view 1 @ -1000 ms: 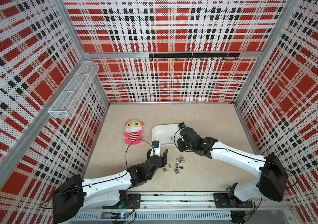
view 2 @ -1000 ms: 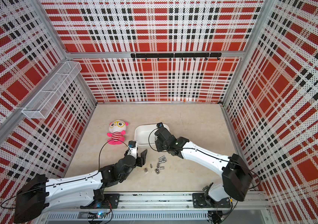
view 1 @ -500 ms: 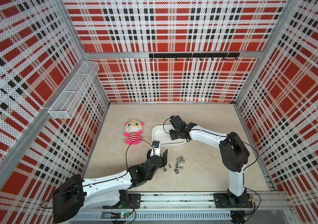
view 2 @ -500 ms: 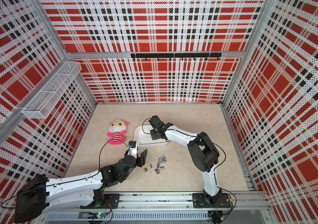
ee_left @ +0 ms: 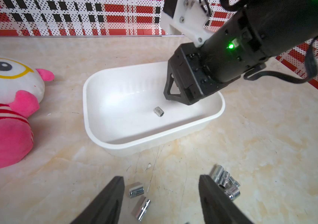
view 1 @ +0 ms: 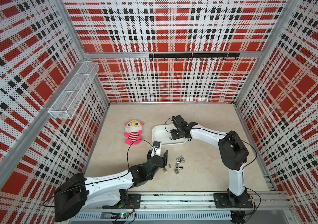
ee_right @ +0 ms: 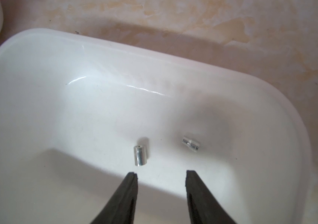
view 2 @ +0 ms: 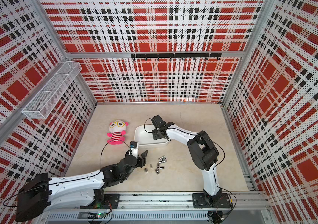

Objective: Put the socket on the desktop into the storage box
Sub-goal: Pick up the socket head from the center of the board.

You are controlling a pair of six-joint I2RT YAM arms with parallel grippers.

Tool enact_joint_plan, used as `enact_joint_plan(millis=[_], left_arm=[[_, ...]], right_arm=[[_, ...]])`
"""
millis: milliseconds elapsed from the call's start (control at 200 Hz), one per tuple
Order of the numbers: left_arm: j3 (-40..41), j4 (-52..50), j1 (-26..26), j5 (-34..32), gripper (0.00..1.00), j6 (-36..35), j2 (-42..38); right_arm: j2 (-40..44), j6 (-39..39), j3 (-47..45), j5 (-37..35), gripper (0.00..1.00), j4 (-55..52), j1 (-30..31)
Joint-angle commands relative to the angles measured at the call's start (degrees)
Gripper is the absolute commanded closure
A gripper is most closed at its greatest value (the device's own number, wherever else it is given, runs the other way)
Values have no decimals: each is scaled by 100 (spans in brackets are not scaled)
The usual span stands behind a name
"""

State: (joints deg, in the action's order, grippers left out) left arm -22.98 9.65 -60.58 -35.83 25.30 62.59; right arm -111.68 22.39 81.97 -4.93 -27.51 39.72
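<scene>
The left claw (ee_left: 160, 177), jaws wide and empty, hangs low over the beige marble-patterned worktop (ee_left: 251, 145). Two small shiny steel sockets (ee_left: 136, 191) lie between its fingers (ee_left: 111, 197), one crosswise, one aslant; this arm is nearer. The right claw (ee_right: 161, 172), jaws apart and empty, hangs in the shallow white plastic storage box (ee_right: 115, 48) above two sockets (ee_right: 140, 156) on its floor.

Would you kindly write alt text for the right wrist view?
One metal socket and a second socket lie apart on the floor of the white storage box, just beyond the open, empty jaws of the right gripper.
</scene>
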Motion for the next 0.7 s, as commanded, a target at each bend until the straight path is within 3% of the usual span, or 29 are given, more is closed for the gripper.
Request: enact_joint_plan(millis=[0,256,426,696], left_arm=[[-152,-15,-41,41,33,-28,65],[-295,73,-42,327,33,-102,498],[-339,169,-62,574,33,-257,657],[-384,185,-212,645,34,-311,776]], right_arm=[[956,-114,-527,-85,53,21,-25],[2988,-80,-2667,-94,53,509,127],[4073,194,-4182,-365,53,891,595],[3981,415,-4678,-381,57,1411,993]])
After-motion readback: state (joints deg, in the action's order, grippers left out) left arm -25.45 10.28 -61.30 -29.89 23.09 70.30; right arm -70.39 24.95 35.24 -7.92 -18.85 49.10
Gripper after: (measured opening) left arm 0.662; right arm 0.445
